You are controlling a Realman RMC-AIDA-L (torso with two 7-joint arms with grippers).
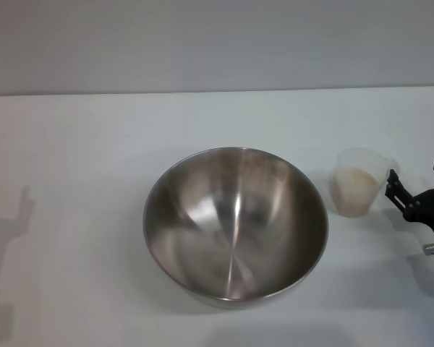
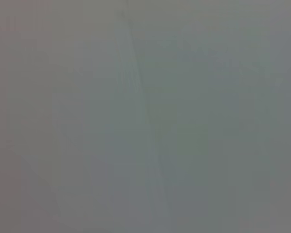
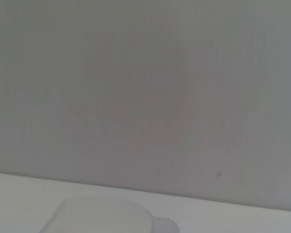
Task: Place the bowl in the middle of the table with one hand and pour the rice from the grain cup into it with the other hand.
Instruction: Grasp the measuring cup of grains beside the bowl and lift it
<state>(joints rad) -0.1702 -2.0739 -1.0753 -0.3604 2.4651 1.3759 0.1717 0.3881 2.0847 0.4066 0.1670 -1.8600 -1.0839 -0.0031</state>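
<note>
The large steel bowl [image 1: 235, 223] stands on the white table [image 1: 79, 159], near its middle, with nothing inside. Just to its right is the small clear grain cup [image 1: 359, 181], upright, with pale rice [image 1: 353, 191] filling its lower part. My right gripper [image 1: 415, 173] is at the right edge of the head view, close beside the cup, open with its black fingers spread and nothing between them. The cup's rim [image 3: 104, 216] shows low in the right wrist view. My left gripper is out of view; the left wrist view shows only a plain grey surface.
A grey wall [image 1: 217, 43] runs behind the table's far edge. An arm's shadow [image 1: 11, 238] lies on the table at the far left. Bare tabletop lies behind the bowl and to its left.
</note>
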